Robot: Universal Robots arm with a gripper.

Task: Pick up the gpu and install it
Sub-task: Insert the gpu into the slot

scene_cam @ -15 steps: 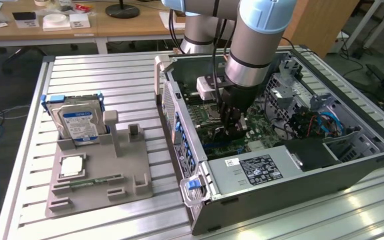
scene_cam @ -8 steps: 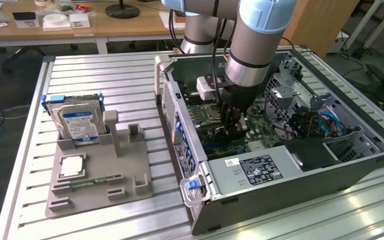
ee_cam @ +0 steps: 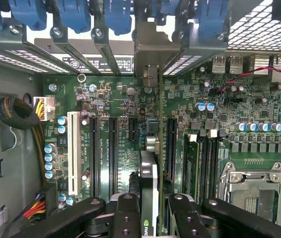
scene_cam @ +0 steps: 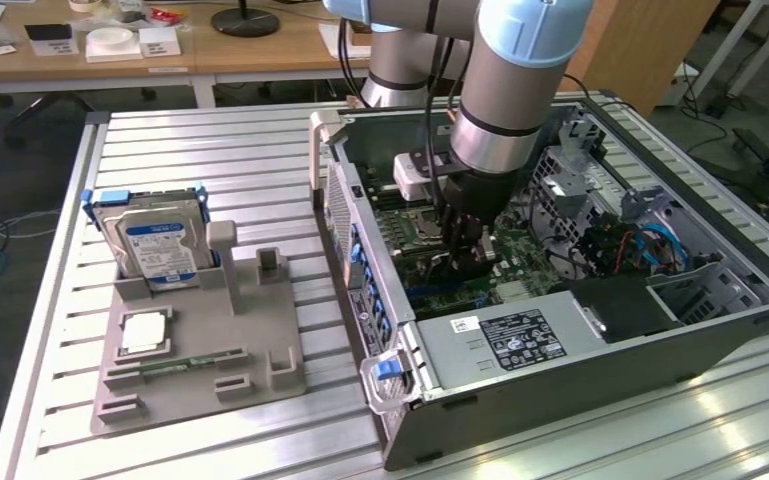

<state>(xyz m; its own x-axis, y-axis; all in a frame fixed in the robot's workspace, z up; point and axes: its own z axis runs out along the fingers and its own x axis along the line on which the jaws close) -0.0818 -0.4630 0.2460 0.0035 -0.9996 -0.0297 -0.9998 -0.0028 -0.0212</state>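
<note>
Wrist view. The black two-fingered claw [ee_cam: 151, 210] is closed on the gpu [ee_cam: 148, 166], a thin dark green card with a black cooler, seen edge-on with one finger against each face. The card stands upright over the green motherboard [ee_cam: 110, 94], parallel to its long black expansion slots [ee_cam: 113, 148]. The card's silver metal bracket [ee_cam: 150, 47] reaches the rear wall of the case, beside a row of blue plastic latches [ee_cam: 76, 15]. Whether the card's connector edge has entered a slot cannot be told.

Exterior view. The claw [scene_cam: 471, 250] hangs deep inside the open dark grey computer case [scene_cam: 704, 330], which lies on its side on the slatted aluminium bench [scene_cam: 224, 150]. On the exterior view's left, well apart from the case, a grey moulded tray [scene_cam: 197, 385] holds a boxy silver hard drive with a blue-white label [scene_cam: 157, 245].

Hazards, as judged. A slight sideways offset would probably drive the connector edge onto the slot's rim and so jam or flex the card. The bracket could catch on the rear frame. A tilted card might slip between the fingers under pressing load.
</note>
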